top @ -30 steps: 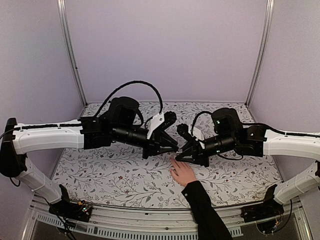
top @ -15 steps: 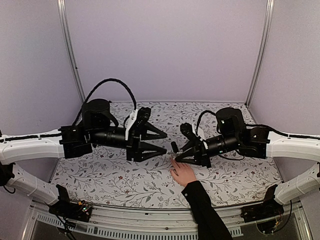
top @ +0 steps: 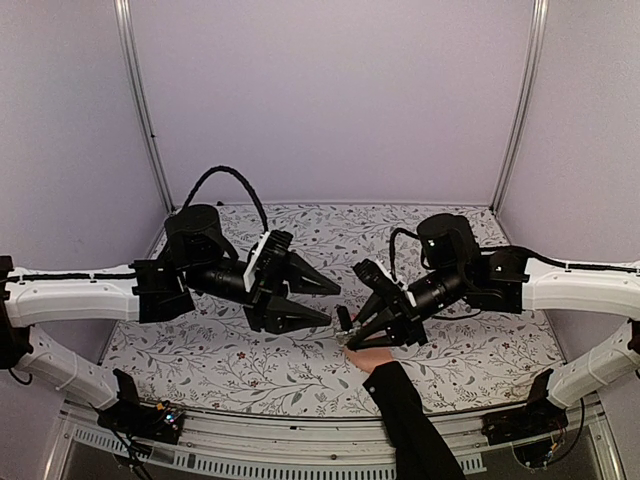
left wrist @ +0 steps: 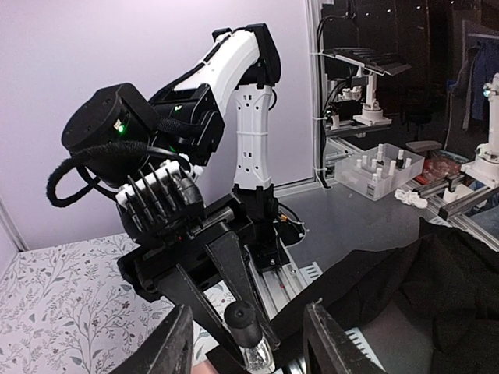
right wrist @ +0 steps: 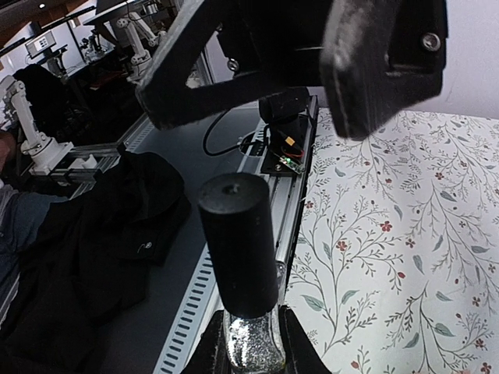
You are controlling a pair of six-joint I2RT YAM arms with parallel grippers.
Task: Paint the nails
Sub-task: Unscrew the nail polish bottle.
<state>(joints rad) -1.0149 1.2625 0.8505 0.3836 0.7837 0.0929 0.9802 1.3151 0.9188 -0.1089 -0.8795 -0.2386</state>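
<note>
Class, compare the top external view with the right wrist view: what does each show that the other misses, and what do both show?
Only the top view: the hand by the right fingers, and its black sleeve. Only the right wrist view: glitter inside the bottle, and another white rig beyond the table. Both: the capped bottle between the right fingers, the open left fingers, and the floral table.

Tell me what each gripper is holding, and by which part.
Right gripper holds the small bottle by its glittery glass body, below the black cap. Left gripper is open, holding nothing.
</note>
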